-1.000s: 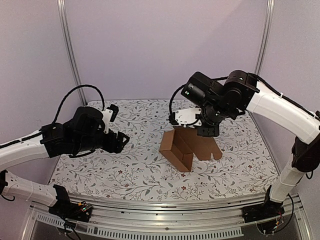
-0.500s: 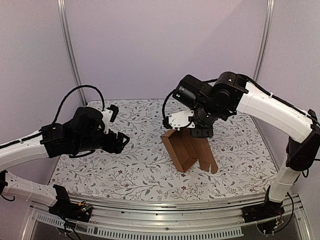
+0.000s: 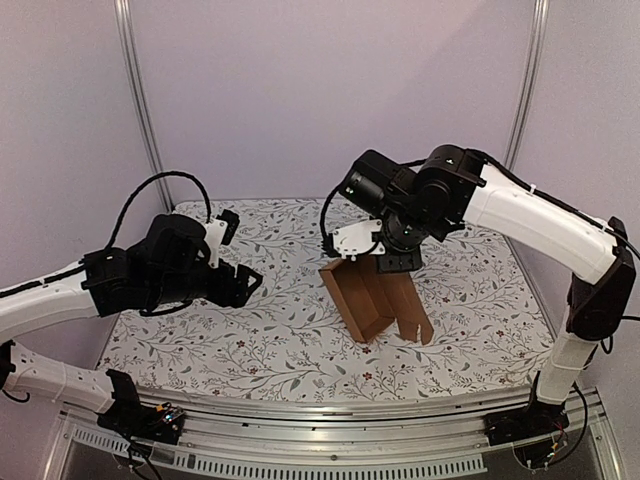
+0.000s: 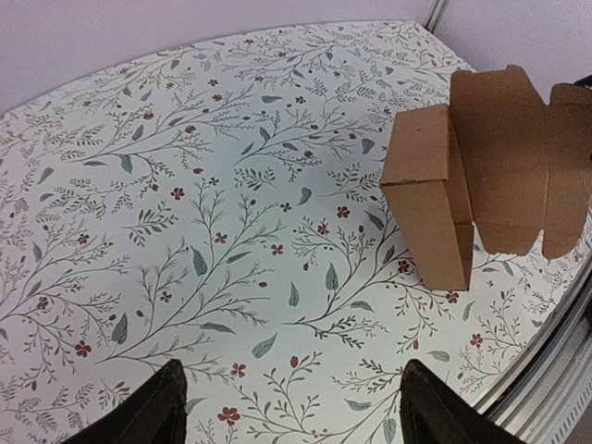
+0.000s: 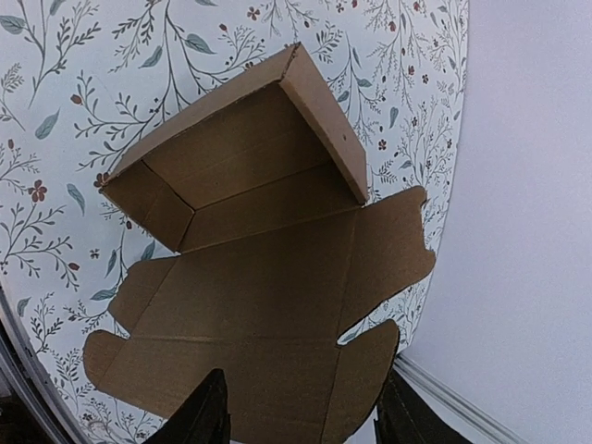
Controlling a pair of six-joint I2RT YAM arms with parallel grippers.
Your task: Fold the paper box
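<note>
Currently listed: paper box (image 3: 365,305), plain brown cardboard, partly folded. One side is raised into a walled tray, and the tabbed lid panel is left unfolded alongside. It is set right of centre on the floral table (image 3: 250,350), away from the edges. The right gripper (image 3: 394,264) is held just above it with jaws spread. The left gripper (image 3: 243,285) is kept well apart, jaws spread with nothing between them.

Bright, even, diffuse light; faint soft shadows; mostly sharp focus.

Left gripper (image 3: 243,283) raised and tilted, jaws spread wide; right gripper (image 3: 393,265) downward, jaws apart.
</note>
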